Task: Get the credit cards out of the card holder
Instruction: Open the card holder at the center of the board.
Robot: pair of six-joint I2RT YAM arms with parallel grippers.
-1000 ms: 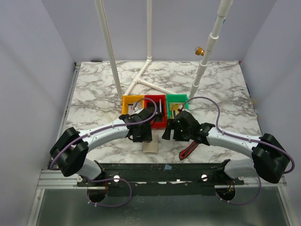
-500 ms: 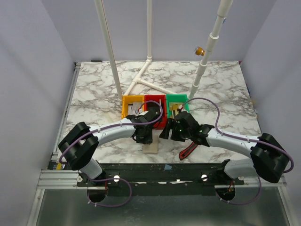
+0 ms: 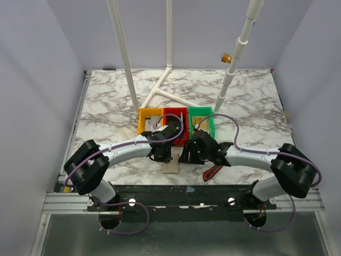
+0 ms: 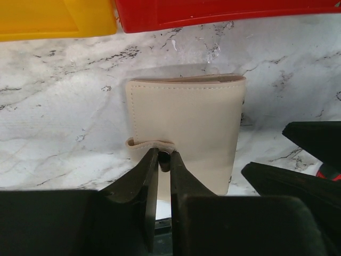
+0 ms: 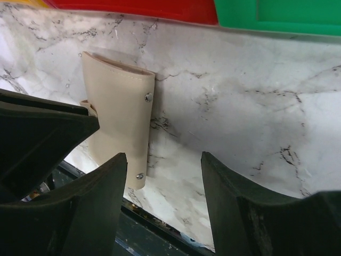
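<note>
Two mainly white robot arms meet low in the centre of the overhead view, above a white-and-grey marbled surface (image 3: 106, 106). A cream-tan leather bifold card holder (image 4: 197, 128) lies flat and folded shut on that surface, in the middle of the left wrist view. It sits just below a yellow plastic bin (image 4: 53, 18) and a red plastic bin (image 4: 224, 10), which run along the top edge.

The left jaws are clenched on a small strap loop at the holder's lower left edge. Their fingers (image 4: 149, 181) are pressed almost together, with the end of the loop pinched between the tips.

The right jaws are released, with a wide gap of bare marble between them. In the right wrist view their fingers (image 5: 101, 202) stand at the bottom of the frame. The nearer one is just beside the holder's lower right corner, though whether it touches cannot be told. Two small metal studs show on that edge of the holder.

A green plastic bin (image 5: 277, 16) fills the upper right corner of the right wrist view. In the overhead view, a red-and-black elongated tool (image 3: 213, 172) lies to the right of the holder, partly under the right arm.
</note>
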